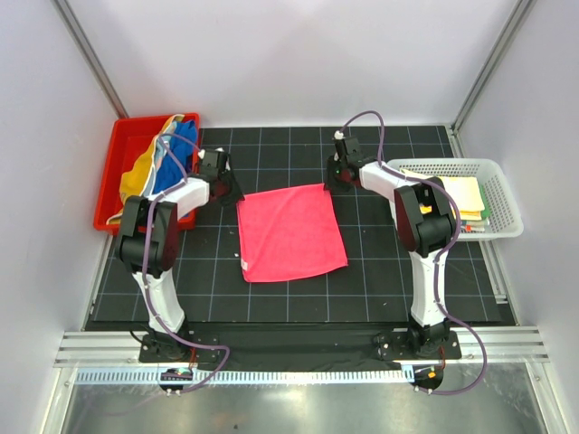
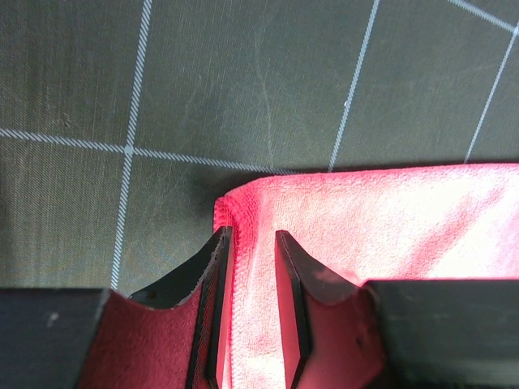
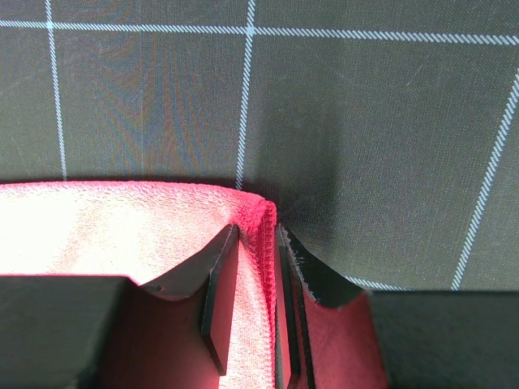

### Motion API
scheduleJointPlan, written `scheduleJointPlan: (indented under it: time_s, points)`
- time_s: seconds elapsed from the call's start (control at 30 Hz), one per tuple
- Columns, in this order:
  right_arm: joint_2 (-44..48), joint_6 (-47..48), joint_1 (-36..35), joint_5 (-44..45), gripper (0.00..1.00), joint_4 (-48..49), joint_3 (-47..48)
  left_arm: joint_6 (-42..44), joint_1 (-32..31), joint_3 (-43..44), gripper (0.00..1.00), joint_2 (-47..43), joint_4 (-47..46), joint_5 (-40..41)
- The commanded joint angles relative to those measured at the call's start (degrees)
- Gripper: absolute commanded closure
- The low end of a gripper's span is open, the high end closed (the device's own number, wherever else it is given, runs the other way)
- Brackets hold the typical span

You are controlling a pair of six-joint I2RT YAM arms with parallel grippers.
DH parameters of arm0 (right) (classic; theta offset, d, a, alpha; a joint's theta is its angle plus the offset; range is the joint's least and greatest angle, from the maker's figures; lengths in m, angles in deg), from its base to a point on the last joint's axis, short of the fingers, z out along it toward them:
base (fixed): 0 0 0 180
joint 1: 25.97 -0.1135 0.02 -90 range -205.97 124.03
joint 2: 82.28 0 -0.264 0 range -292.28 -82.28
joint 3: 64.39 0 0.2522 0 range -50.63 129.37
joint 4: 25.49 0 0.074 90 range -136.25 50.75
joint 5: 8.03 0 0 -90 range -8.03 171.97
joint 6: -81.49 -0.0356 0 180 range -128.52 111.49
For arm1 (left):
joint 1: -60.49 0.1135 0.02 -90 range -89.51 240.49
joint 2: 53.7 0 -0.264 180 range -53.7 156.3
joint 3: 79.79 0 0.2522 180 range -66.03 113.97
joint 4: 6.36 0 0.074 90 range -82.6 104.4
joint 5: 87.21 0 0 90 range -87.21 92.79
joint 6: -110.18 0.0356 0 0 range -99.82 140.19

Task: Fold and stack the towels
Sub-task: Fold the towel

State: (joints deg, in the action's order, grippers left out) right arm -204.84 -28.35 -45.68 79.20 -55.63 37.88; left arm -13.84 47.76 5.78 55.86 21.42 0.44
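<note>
The left gripper (image 2: 253, 308) is closing on the pink-red towel (image 1: 290, 231) at ten o'clock — the right gripper (image 3: 255, 304) is pinching its two o'clock corner.

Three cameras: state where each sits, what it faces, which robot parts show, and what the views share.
Top external: above and behind the bases, looking down on the black mat, both arms and the pink-red towel.
Left wrist: on the left arm, looking past its own fingers at the towel's far left corner.
Right wrist: looking past its own fingers at the far right corner.
Shared: the pink-red towel and the gridded mat.
</note>
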Motion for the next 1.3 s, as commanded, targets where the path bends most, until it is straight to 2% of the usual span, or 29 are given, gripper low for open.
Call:
scheduleJointPlan:
  time_s: [0.0, 0.17, 0.3, 0.6, 1.27]
  points:
    - [0.0, 0.0, 0.2, -0.5, 0.69, 1.2, 1.9, -0.3, 0.2, -1.3, 0.69, -1.6, -2.8, -1.4]
    - [-0.3, 0.0, 0.2, -0.6, 0.69, 1.2, 1.9, -0.7, 0.2, -1.4, 0.71, -0.9, -3.2, -2.0]
    - [-0.6, -0.1, 0.2, -0.6, 0.69, 1.3, 1.9, -0.9, 0.3, -1.4, 0.77, -1.4, -3.5, -1.7]
    - [-1.2, 0.0, 0.2, -0.6, 0.69, 1.3, 1.9, -0.1, 0.3, -0.4, 1.0, -1.4, -3.6, -1.7]
    - [-2.2, 0.1, 0.5, -0.2, 0.69, 1.0, 2.2, -0.2, 1.7, 0.5, 1.0, -3.6, -2.2, -1.2]
